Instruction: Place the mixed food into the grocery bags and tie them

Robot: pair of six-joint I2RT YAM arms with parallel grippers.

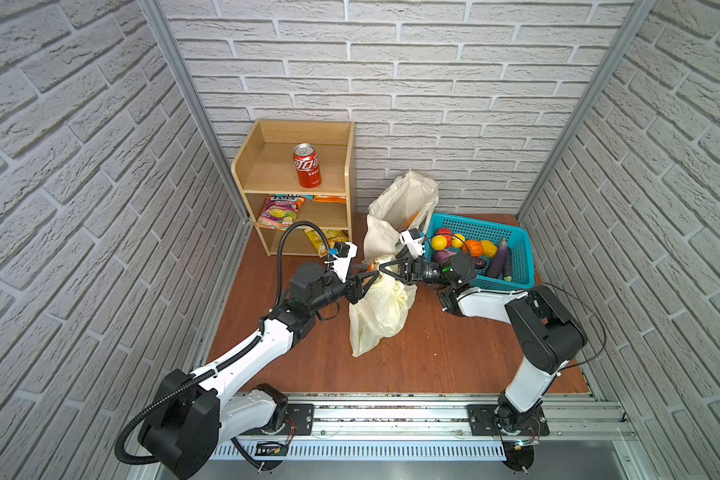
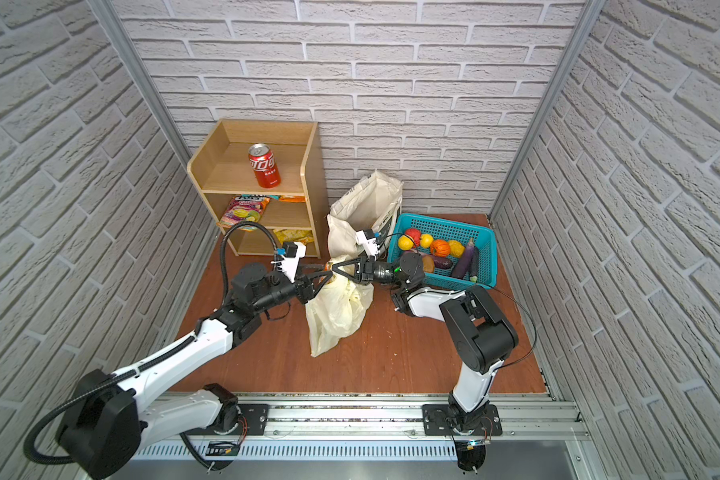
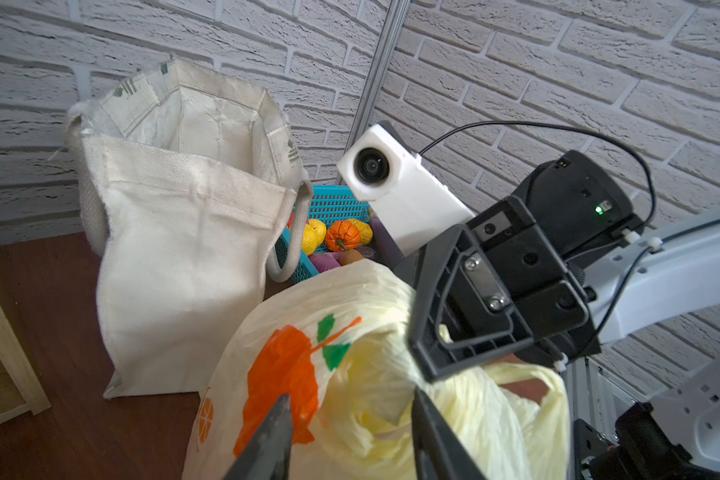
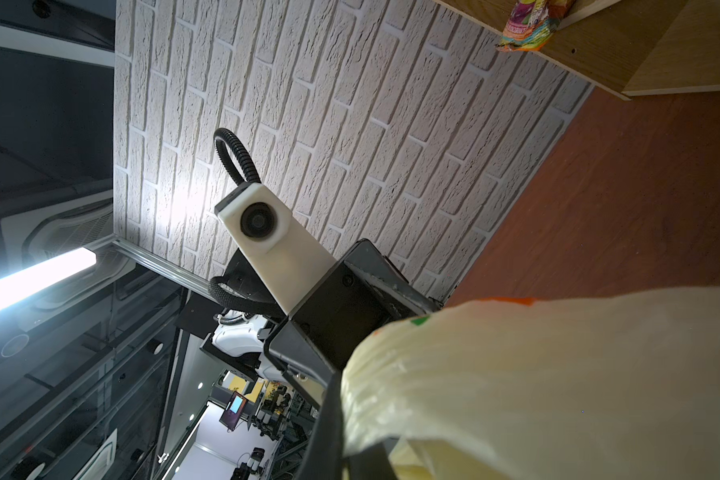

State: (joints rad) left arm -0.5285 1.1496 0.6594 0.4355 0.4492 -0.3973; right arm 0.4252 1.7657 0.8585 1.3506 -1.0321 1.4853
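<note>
pinching the bunched top of the plastic bag (image 3: 350, 299), the right gripper (image 3: 424, 369) has its jaws pressed together; the left gripper (image 3: 350, 401) has jaws spread astride that bunch; the bag's length hangs below both.

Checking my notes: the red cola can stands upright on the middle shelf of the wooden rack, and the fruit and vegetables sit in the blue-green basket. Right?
Not quite. The red cola can stands upright on the top shelf of the wooden rack, not the middle one; both top views show it. The fruit and vegetables do sit in the blue-green basket.
</note>
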